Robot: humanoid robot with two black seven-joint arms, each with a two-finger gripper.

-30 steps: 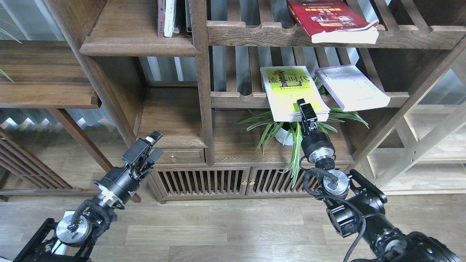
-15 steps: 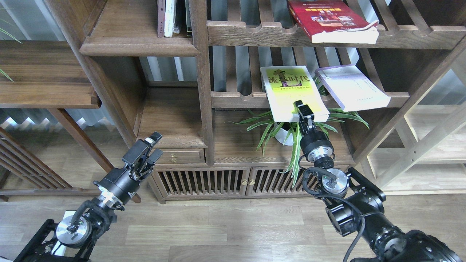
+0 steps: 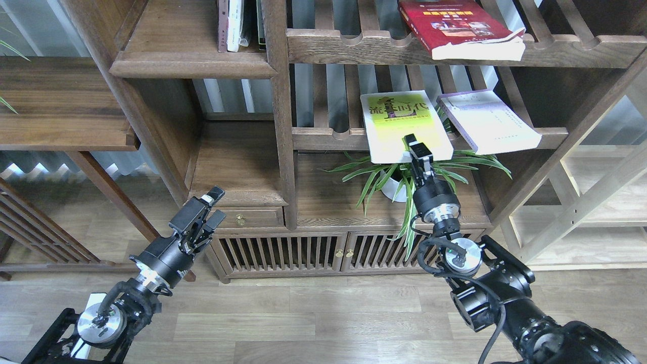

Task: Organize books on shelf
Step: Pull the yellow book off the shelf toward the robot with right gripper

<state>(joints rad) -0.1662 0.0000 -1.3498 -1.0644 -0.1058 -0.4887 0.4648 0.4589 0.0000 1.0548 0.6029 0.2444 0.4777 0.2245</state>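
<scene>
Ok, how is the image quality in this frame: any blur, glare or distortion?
Head view: sharp throughout; yellow-green book characters legible, its lower cover washed pale by light. Right claw crisp against it. Shelf posts splay outward, wide-angle distortion. Left claw dark but clear.

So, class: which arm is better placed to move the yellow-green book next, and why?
Right. The right gripper already sits at the yellow-green book and its near edge; the left gripper hangs low, far left, holding nothing.

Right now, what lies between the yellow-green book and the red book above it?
In the head view, the scalloped front rail of the upper slatted rack and, below it, a band of vertical back slats lie between the yellow-green book and the red book.
</scene>
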